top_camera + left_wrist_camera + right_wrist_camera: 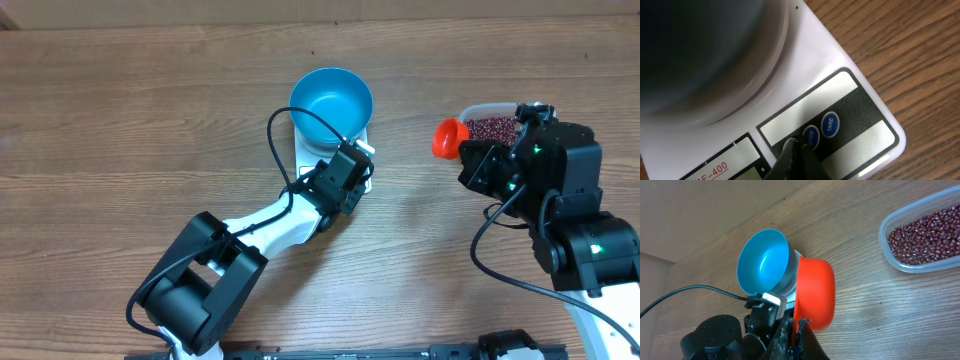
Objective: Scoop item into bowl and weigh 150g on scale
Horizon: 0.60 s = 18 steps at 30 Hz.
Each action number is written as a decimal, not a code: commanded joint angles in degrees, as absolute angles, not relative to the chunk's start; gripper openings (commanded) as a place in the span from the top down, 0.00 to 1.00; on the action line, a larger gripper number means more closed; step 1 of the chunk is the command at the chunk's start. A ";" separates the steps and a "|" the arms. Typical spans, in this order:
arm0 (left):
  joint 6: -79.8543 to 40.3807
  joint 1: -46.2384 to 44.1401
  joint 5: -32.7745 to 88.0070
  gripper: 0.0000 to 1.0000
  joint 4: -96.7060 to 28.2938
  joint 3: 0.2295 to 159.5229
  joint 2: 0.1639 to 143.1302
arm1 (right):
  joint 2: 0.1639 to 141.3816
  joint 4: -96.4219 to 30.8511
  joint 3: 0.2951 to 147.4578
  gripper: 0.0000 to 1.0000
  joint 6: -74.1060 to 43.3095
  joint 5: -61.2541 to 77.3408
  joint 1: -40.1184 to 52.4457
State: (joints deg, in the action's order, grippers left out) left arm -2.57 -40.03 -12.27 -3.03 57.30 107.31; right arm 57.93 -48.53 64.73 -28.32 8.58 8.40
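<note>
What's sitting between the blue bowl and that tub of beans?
The overhead view shows only the red-orange scoop, held by the right gripper beside the tub; otherwise bare table.

A round, deep bowl of bright blue plastic (pixel 331 98) stands upright and empty on a flat white rectangular kitchen scale (pixel 840 60), covering most of its round platform. The scale lies flat on the wooden worktop (pixel 120 110). Two round blue buttons, marked MODE and TARE, sit along one edge. Well to the right, many small glossy dark red-brown beans (pixel 925 235) lie heaped in a clear plastic tub (pixel 883 230).
</note>
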 commanded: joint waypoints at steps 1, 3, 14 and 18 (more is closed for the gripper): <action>-1.98 -40.14 -12.62 0.96 -3.01 58.94 107.85 | 58.00 -48.14 66.46 0.96 -28.42 8.64 8.62; -2.35 -40.14 -12.64 0.96 -3.16 59.09 107.74 | 58.00 -48.14 66.46 0.96 -28.42 8.64 8.62; -3.11 -40.14 -12.75 0.96 -3.25 59.09 106.69 | 58.00 -48.10 66.46 0.96 -28.42 8.62 8.62; -4.27 -40.14 -14.02 0.96 -3.40 59.09 106.69 | 58.00 -48.10 66.46 0.96 -28.42 8.62 8.62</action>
